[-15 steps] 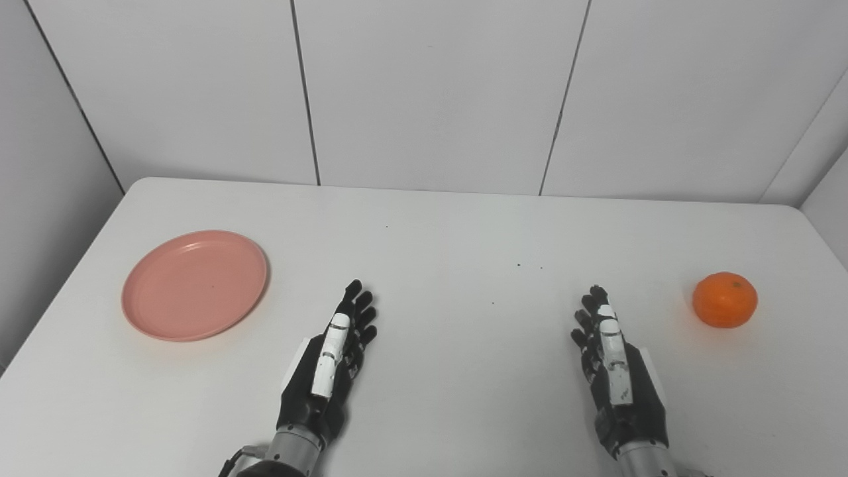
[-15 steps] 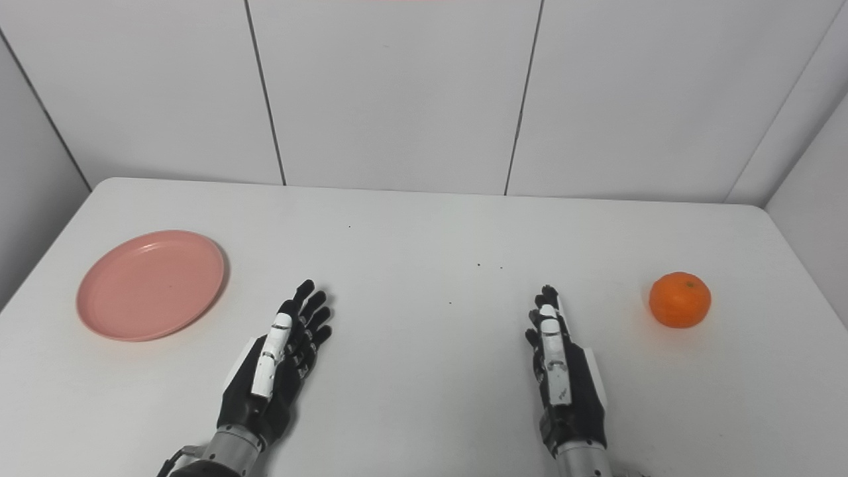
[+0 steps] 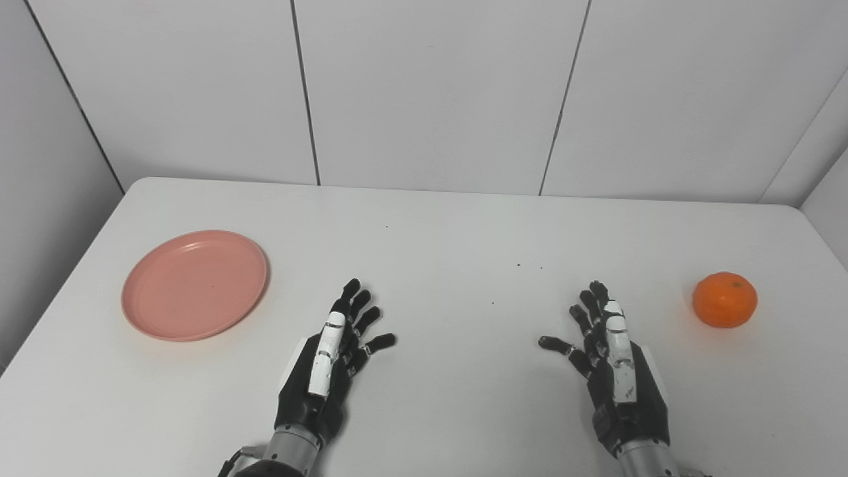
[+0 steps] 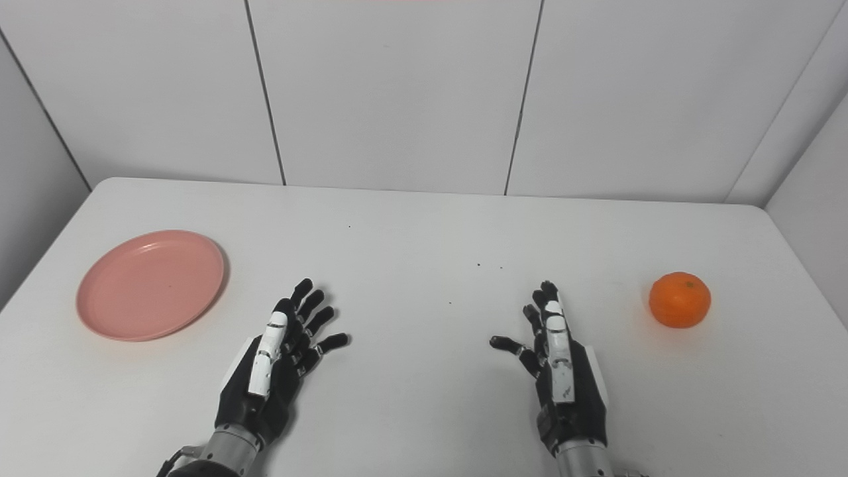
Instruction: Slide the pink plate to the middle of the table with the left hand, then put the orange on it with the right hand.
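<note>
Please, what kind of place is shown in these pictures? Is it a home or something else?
Probably a lab or test booth, not a home. A bare white table is enclosed by plain white wall panels, and only a pink plate and an orange lie on it, far apart, in front of two open robot hands.

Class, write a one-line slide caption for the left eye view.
Both open hands, left hand and right hand, rest between pink plate and orange.

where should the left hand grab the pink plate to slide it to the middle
Probably the raised rim on the pink plate's right, near edge, the side facing the open left hand. The plate lies flat and shallow, so fingers hooked over that rim can drag it toward the table's middle.
</note>
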`<state>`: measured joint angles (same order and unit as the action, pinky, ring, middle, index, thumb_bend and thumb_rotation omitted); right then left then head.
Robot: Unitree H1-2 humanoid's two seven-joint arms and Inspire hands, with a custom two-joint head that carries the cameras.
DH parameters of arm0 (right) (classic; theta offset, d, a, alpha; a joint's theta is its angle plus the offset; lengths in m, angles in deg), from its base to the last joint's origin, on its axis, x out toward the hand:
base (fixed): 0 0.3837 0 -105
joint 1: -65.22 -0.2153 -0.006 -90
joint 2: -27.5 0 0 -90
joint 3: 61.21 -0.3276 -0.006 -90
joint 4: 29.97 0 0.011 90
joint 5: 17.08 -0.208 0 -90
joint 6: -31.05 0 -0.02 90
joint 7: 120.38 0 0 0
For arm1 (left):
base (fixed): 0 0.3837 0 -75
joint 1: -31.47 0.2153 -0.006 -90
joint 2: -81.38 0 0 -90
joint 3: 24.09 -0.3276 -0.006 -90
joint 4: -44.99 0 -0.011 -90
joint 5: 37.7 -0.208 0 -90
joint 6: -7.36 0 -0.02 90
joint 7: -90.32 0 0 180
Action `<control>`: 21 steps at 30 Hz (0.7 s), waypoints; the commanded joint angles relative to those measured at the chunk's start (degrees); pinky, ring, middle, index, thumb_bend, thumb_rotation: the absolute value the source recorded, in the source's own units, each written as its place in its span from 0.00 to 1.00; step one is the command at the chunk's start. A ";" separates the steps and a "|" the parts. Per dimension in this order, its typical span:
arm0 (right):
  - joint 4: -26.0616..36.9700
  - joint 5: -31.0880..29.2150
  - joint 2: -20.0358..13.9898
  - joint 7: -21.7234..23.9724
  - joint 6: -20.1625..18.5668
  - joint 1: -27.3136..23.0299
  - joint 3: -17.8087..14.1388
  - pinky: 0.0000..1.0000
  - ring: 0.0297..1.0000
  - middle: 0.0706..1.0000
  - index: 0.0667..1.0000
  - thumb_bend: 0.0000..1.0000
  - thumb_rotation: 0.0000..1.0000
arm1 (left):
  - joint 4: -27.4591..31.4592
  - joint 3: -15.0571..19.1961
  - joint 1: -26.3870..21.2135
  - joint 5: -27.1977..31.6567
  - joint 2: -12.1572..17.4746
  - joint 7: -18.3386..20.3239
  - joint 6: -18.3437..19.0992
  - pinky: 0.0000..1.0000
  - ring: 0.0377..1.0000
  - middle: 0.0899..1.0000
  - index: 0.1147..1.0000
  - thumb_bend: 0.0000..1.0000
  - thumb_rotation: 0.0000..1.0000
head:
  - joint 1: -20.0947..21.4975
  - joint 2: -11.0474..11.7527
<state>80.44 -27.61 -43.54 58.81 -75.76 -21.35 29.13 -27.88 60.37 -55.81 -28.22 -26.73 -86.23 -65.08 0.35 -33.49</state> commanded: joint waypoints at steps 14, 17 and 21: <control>1.40 -0.37 0.41 -0.08 0.37 -0.92 -0.28 0.80 0.99 1.00 1.00 0.27 1.00 | 1.58 0.03 -0.74 1.04 -0.97 0.00 -1.02 0.69 0.92 0.96 0.94 0.38 1.00 | -0.24 -0.06; 0.97 1.61 0.05 -0.53 1.20 -1.00 0.15 0.95 0.99 1.00 1.00 0.27 1.00 | 1.29 -0.30 -0.76 1.13 -0.74 0.27 -1.77 0.87 0.93 0.96 0.94 0.39 1.00 | -0.23 -0.09; 0.52 2.66 -0.10 -0.44 1.75 -1.11 0.15 0.99 0.99 1.00 1.00 0.27 1.00 | 1.17 -0.70 -0.77 0.37 -0.36 0.58 -1.95 0.95 0.95 0.96 0.95 0.40 1.00 | -0.49 -0.14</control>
<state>80.24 -25.19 -43.64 58.31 -75.76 -21.38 29.23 -27.89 60.07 -55.82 -27.94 -26.78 -86.47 -65.11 -0.09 -33.57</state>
